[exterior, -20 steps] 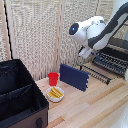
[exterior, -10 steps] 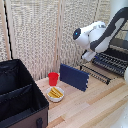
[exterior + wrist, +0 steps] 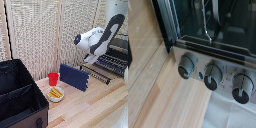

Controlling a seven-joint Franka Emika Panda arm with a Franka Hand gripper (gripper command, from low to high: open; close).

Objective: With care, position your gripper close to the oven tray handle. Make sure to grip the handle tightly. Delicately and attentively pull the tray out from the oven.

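Tray [image 3: 114, 64] lies pulled out w/ handle [image 3: 95, 74] along its outer edge, above bench [image 3: 95, 107]. Arm [image 3: 97, 40] hovers over it; end effector hidden, so grip can't be told. Wrist cam shows oven [image 3: 213, 50] knobs, probably close up.

Red cup [image 3: 53, 78], dark-blue panel [image 3: 74, 76], black bin [image 3: 20, 97].

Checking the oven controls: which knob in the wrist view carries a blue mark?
None of the three; a small blue mark sits on the panel between the left and middle knobs, while the knobs themselves show none.
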